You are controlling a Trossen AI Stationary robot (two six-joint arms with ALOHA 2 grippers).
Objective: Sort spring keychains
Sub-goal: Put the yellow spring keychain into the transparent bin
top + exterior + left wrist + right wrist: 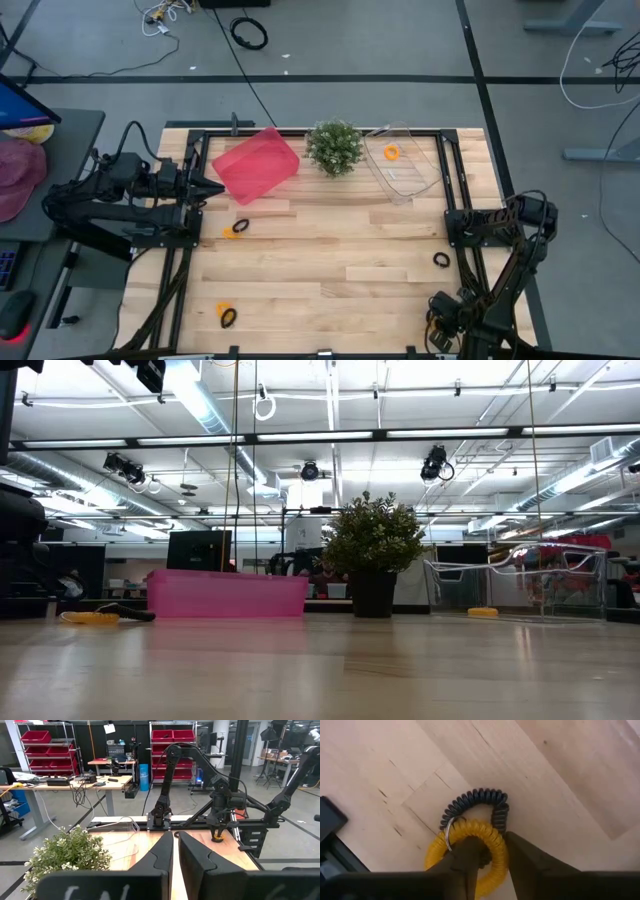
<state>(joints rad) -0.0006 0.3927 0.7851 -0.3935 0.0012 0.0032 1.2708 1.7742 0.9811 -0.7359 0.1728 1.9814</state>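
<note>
Right wrist view: right gripper (487,862) down at the table (560,780), fingers (465,857) closing on the yellow spring keychain (490,837), w/ a black spring keychain (475,800) touching it. Left gripper (212,188) clenched, empty, by pink bin (256,164). One orange keychain (391,152) sits in clear bin (425,180).

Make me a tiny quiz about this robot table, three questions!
1. True or false: the potted plant stands between the pink bin and the clear bin.
2. What lies in the clear bin? A an orange keychain, B a cable, C nothing.
3. Fill in: the right pincer is at a yellow keychain that touches a ___ one.
Key: 1 true; 2 A; 3 black keychain.
</note>
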